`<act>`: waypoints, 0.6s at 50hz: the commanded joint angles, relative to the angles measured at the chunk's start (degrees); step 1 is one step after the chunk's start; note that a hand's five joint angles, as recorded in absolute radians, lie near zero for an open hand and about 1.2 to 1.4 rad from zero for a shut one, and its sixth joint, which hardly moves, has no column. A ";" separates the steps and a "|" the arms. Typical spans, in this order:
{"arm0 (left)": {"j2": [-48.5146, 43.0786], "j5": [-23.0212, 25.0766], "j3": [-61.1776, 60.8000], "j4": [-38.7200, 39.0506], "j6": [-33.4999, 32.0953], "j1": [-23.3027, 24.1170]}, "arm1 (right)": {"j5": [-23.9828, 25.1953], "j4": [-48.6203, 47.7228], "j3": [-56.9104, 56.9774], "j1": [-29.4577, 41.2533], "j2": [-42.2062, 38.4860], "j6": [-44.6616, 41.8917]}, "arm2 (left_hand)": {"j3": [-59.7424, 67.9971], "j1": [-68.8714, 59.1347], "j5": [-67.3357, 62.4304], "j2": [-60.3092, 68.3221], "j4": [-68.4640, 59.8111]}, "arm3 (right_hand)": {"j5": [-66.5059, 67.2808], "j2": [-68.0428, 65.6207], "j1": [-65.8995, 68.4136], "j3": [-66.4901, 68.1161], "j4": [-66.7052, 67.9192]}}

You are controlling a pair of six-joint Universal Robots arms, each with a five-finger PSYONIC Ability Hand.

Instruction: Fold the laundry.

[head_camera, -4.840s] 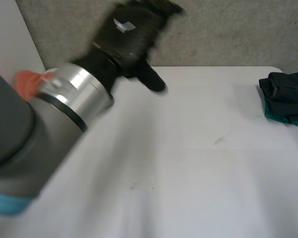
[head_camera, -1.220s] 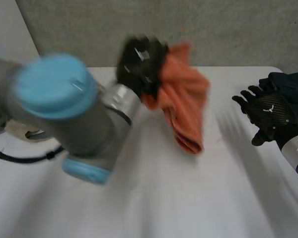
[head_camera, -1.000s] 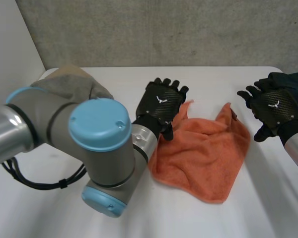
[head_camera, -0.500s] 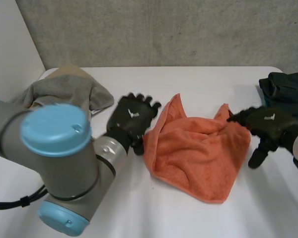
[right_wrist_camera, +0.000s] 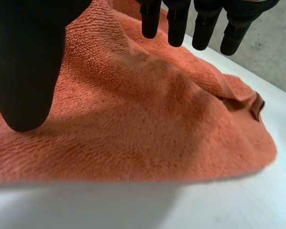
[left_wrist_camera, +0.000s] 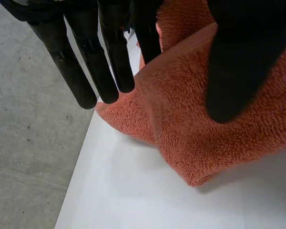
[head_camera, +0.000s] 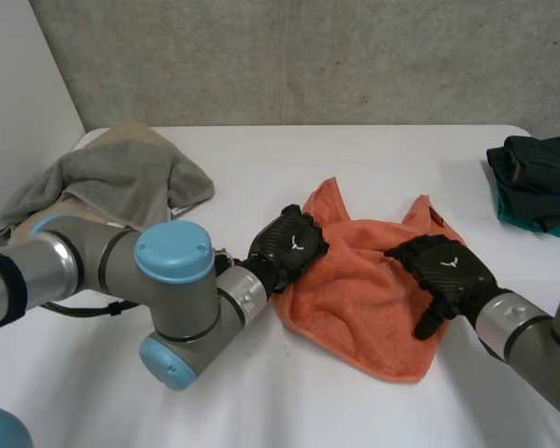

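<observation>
- Since half a second ago both hands have closed in on the orange towel [head_camera: 359, 294]. The left robot hand [head_camera: 289, 245] has gone from the bare bench [head_camera: 289, 401] beside the towel to its left edge. The right robot hand [head_camera: 445, 271] has left the far right corner and now sits over the towel's right side.
- The left arm [head_camera: 173, 308] lies low across the bench, bent at its blue-capped elbow, with the back of the hand turned up. The right forearm reaches in from the near right, also palm down.
- In the left wrist view the fingers [left_wrist_camera: 83, 71] are straight and spread apart from the thumb [left_wrist_camera: 240, 62]. A raised fold of the towel [left_wrist_camera: 205, 129] stands under the gap between them, and nothing is clamped.
- In the right wrist view the fingers [right_wrist_camera: 177, 21] are straight, the thumb [right_wrist_camera: 26, 62] is held wide, and the towel [right_wrist_camera: 133, 119] lies under the palm. The hand is open; whether it touches the cloth I cannot tell.
- The towel is thick, looped terry, crumpled, with two corners peaked up beyond the fingertips. A small tag [right_wrist_camera: 257, 106] sits at the corner beyond the right hand's fingertips.
- A rumpled grey towel [head_camera: 112, 177] lies well out to the left of the left hand. Folded dark clothes [head_camera: 539, 177] sit well beyond the right hand.
</observation>
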State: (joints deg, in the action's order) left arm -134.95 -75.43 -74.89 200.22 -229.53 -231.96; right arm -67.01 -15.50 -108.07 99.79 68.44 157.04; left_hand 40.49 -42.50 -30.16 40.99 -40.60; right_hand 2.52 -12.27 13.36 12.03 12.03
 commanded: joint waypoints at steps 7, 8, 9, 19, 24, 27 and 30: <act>2.23 -4.80 -1.05 0.26 1.19 1.07 | -4.17 -1.90 8.40 4.71 -6.75 0.11 | 39.51 -37.50 -39.84 39.01 -39.40 | 67.35 -67.60 66.51 67.84 67.85; 4.24 -6.47 -1.40 0.00 1.36 1.16 | -5.06 -1.73 8.84 4.71 -6.57 0.19 | 39.51 -37.50 -39.84 39.01 -39.40 | 67.48 -67.73 66.64 67.96 67.97; 5.56 -7.35 -1.75 0.00 1.63 1.16 | -6.11 -1.64 9.19 4.62 -6.40 0.11 | 39.51 -37.50 -39.84 39.01 -39.40 | 67.48 -67.73 66.64 67.97 67.97; 27.69 -10.79 -9.21 -0.26 17.60 2.30 | -11.31 0.90 14.20 2.78 11.97 -2.44 | 39.51 -37.50 -39.84 39.01 -39.40 | 67.48 -67.73 66.64 67.97 67.97; 36.06 -10.88 -12.65 -0.70 24.03 3.09 | -8.24 6.70 21.05 2.86 12.77 -3.06 | 39.51 -37.50 -39.84 39.01 -39.40 | 67.48 -67.73 66.64 67.97 67.97; 38.09 -11.66 -15.45 -1.93 26.40 3.79 | -3.93 9.61 24.75 3.13 11.63 -3.06 | 39.51 -37.50 -39.84 39.01 -39.40 | 67.48 -67.73 66.64 67.97 67.97; 38.09 -12.90 -17.13 -3.07 26.94 4.94 | -1.39 10.23 28.08 4.17 6.03 -3.14 | 39.51 -37.50 -39.84 39.01 -39.40 | 67.48 -67.73 66.64 67.97 67.97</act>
State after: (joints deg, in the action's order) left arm -99.02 -86.78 -88.16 199.11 -205.39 -228.68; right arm -74.19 -8.46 -86.38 102.72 81.07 153.98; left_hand 68.14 -64.65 -55.97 68.48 -68.49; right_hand 55.99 -67.30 63.69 67.85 68.52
